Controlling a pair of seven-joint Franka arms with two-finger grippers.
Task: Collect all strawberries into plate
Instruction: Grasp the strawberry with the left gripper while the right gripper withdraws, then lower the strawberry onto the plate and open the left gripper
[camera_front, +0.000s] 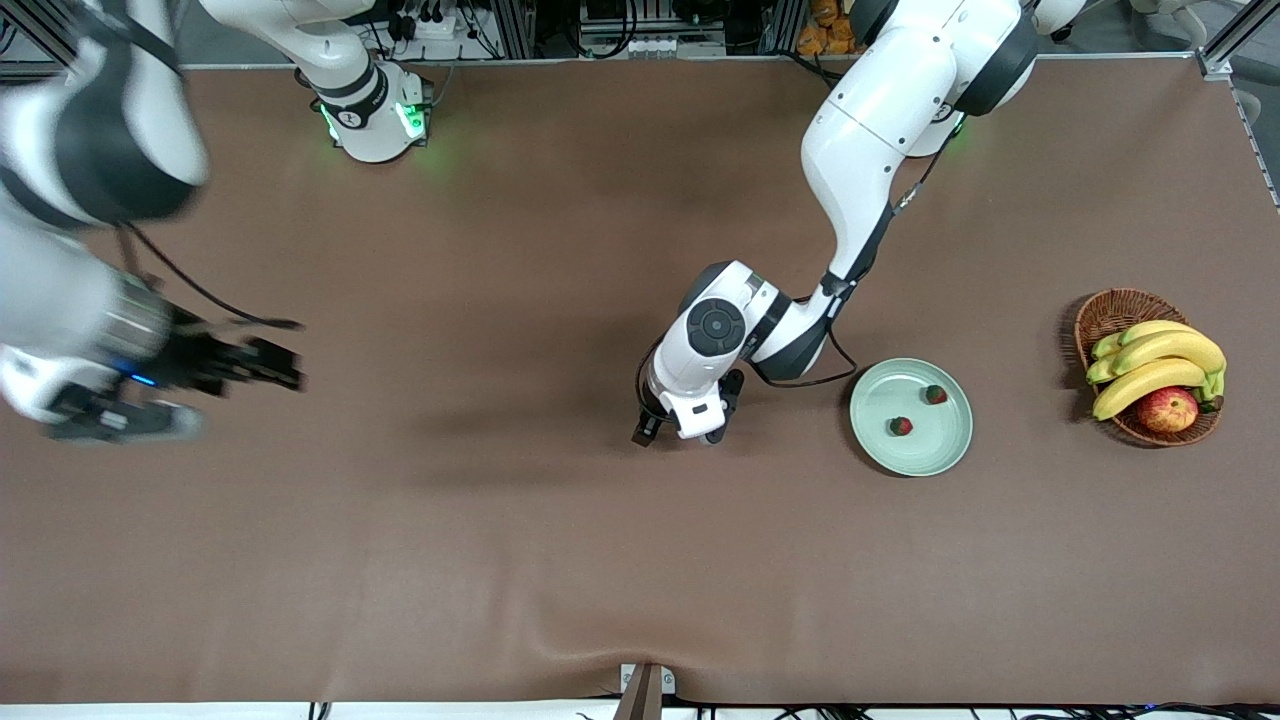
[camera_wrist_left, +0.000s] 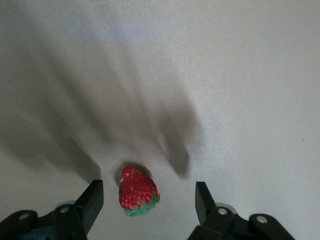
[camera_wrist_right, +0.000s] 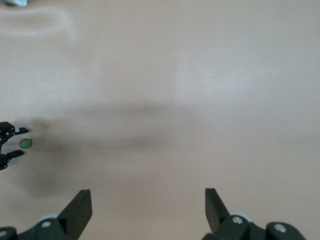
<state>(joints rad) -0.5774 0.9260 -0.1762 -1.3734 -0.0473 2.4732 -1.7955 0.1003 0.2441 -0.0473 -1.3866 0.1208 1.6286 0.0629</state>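
Straddling the third strawberry (camera_wrist_left: 138, 192), the left gripper (camera_wrist_left: 149, 200) sits low at the table (camera_front: 500, 560) with its fingers (camera_wrist_left: 91, 200) apart; the berry lies on the cloth between them, touching neither. In the front view this gripper (camera_front: 680, 425) is at the middle of the table, near the plate (camera_front: 935, 450) on the side toward the right arm's end. Two strawberries rest in the plate (one (camera_front: 936, 394) farther from the front camera, one (camera_front: 901, 426) nearer), well apart from each other. The right gripper (camera_wrist_right: 148, 207) moves fast over bare table at the right arm's end, fingers spread wide and holding nothing. A wicker basket (camera_front: 1110, 312) with bananas (camera_front: 1155, 365) and an apple (camera_front: 1167, 409) stands toward the left arm's end
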